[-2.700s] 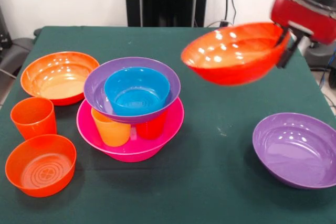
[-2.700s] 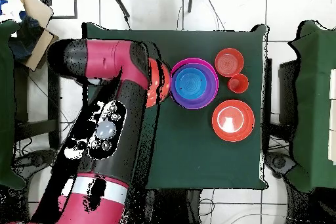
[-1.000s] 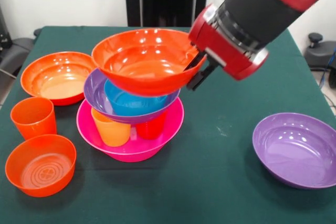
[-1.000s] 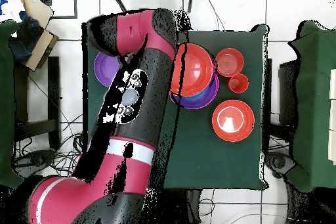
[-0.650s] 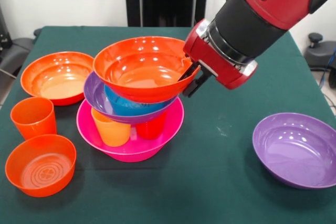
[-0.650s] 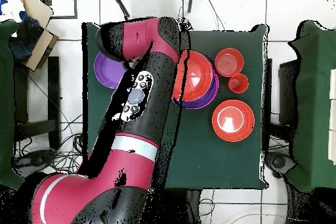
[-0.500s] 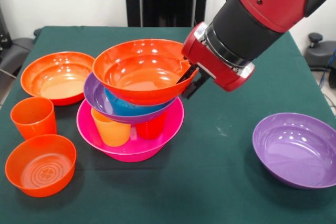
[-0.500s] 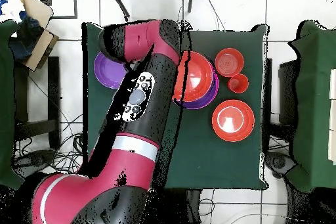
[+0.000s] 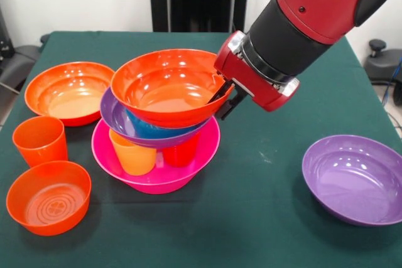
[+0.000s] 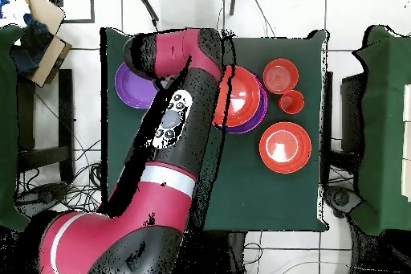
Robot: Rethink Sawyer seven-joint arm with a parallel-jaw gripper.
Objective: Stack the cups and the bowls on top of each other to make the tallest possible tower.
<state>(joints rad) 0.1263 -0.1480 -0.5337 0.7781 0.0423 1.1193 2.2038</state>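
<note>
The tower stands left of centre in the front view: the big pink bowl (image 9: pixel 157 171) holds a yellow-orange cup (image 9: pixel 133 153) and a red cup (image 9: pixel 182 153). A purple bowl (image 9: pixel 116 117) sits on the cups, with the small blue bowl (image 9: pixel 151 128) in it. A wide orange bowl (image 9: pixel 166 86) sits on top. My gripper (image 9: pixel 222 95) is shut on this bowl's right rim, one finger inside and one outside. In the overhead view the orange bowl (image 10: pixel 242 94) shows beside my arm, which hides the gripper.
On the table to the left are a second wide orange bowl (image 9: pixel 69 89), an orange cup (image 9: pixel 39 139) and a small orange bowl (image 9: pixel 47 198). A second purple bowl (image 9: pixel 355 177) lies at the right front. My arm reaches in from the upper right.
My gripper carried the wide orange bowl from the right over to the tower and lowered it onto the blue and purple bowls. In the last half second it sank only slightly.
</note>
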